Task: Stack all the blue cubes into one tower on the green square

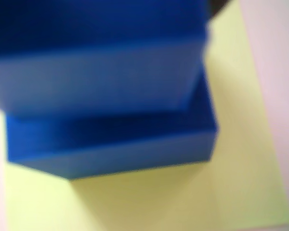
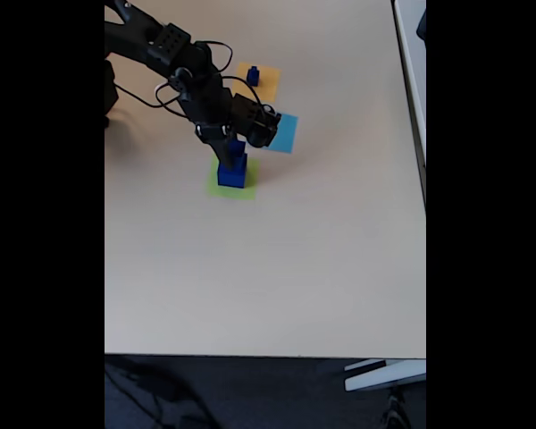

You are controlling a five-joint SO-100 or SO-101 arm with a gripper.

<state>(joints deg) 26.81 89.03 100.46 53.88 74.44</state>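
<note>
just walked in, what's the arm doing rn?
Stacking blue cubes. The end effector is at the medium cube, which sits on the large cube on the green square. Whether it grips that cube can't be told. The small cube sits on the orange square; the light-blue square is bare.

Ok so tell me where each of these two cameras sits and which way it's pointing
Wrist view: rides on the arm, looking steeply down, close and blurred, at two stacked blue cubes on the green square; nothing clearly of the arm.
Fixed view: high above the table, looking down; the black arm enters from upper left, its gripper at the stack's top; a small blue cube sits on the orange square.
Shared: the stack and green square.
</note>
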